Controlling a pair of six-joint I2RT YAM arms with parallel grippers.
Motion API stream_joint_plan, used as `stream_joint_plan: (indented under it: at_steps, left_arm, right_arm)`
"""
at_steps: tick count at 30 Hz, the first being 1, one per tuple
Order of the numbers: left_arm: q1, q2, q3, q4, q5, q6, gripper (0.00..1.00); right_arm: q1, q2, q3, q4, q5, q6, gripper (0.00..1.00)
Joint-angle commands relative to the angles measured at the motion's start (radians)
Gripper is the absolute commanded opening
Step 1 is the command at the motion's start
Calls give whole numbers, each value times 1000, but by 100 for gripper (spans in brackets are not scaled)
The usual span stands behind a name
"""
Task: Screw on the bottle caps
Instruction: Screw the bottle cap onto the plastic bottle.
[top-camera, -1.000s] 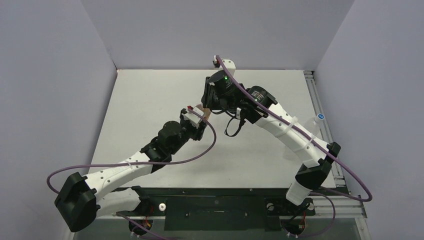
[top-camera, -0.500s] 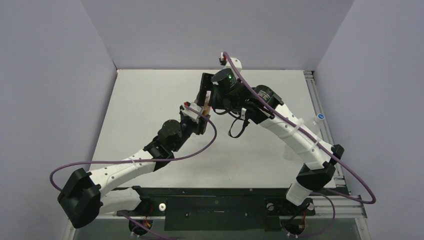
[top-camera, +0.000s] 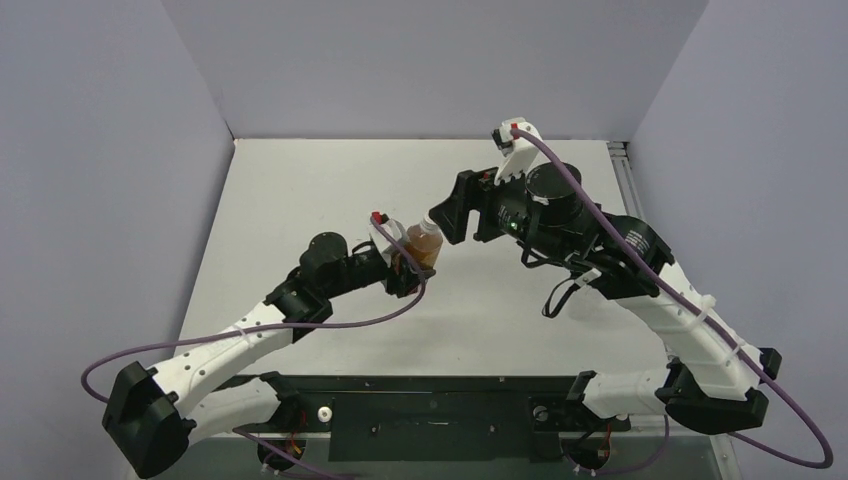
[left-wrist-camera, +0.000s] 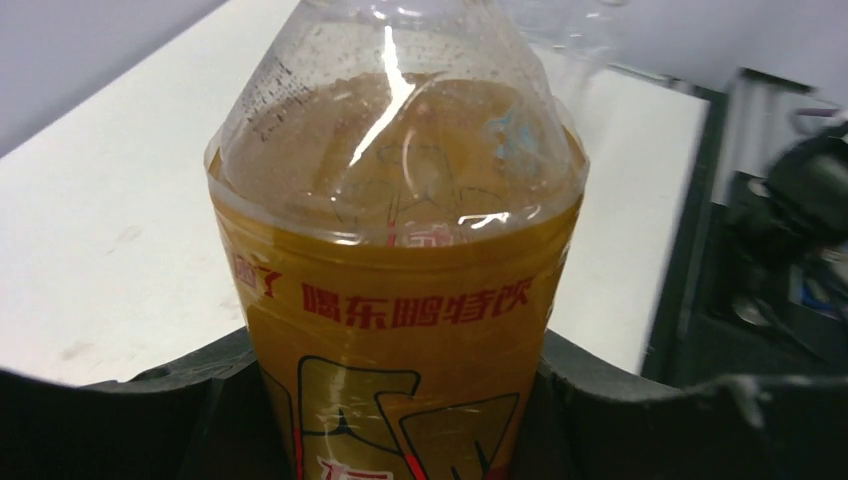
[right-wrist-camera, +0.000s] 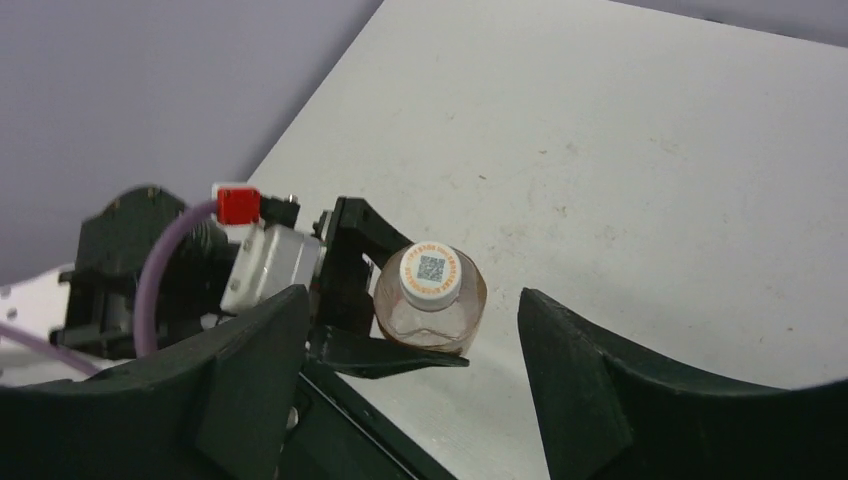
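Over table (top-camera: 300, 200): R fingers (right-wrist-camera: 250, 370) now open, backed off amber bottle (top-camera: 424, 241); L fingers (left-wrist-camera: 640, 420) grip it.

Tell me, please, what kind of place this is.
Probably a robot test cell in a laboratory: two robot arms are mounted at a white table, plain grey walls close three sides, and the left gripper holds a bottle of orange drink.

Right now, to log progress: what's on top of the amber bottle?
A white cap with a printed code sits on the neck of the amber bottle. Its threads are covered, so tightness cannot be seen.
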Motion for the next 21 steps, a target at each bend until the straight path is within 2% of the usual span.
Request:
stream_joint_plan:
  at_steps: [1, 4, 8, 14, 21]
  left_arm:
    - [65, -75, 65, -76, 438, -86, 0]
    - [95, -101, 59, -70, 618, -157, 0]
    - [110, -129, 55, -64, 734, -209, 0]
    - [111, -140, 50, -51, 804, -245, 0]
    - [111, -139, 50, -39, 828, -256, 0]
  right_arm:
    - [-2, -78, -68, 66, -231, -207, 69]
    - [-3, -110, -102, 55, -365, -268, 65]
    - [-4, -136, -126, 48, -503, -298, 61]
    - [-2, -133, -144, 69, -601, -299, 55]
    - [-3, -99, -125, 70, -619, -301, 52]
